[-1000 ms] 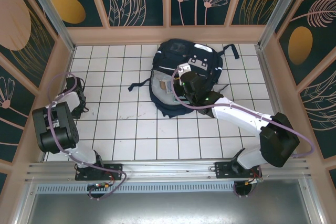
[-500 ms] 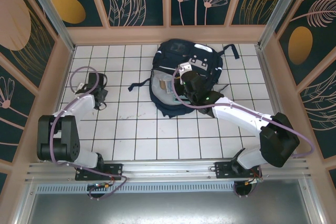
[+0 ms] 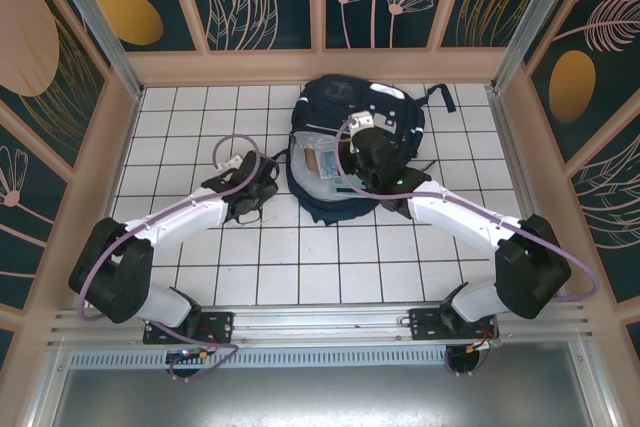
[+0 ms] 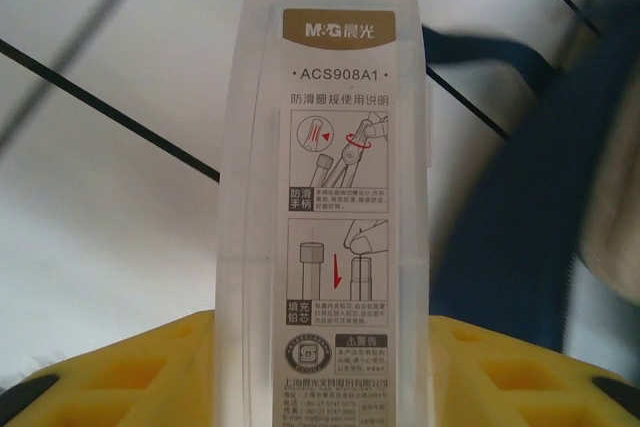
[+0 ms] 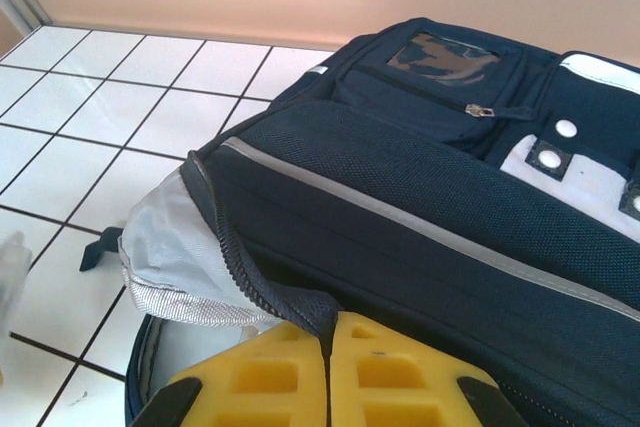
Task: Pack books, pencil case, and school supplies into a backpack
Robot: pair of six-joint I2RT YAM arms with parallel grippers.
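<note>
My left gripper has swung in from far left of the backpack to just beside its open mouth, clamped on the white packet with the jaws half apart. My right gripper is pinched together on the backpack's zipper edge, I think to keep the mouth wide.
</note>
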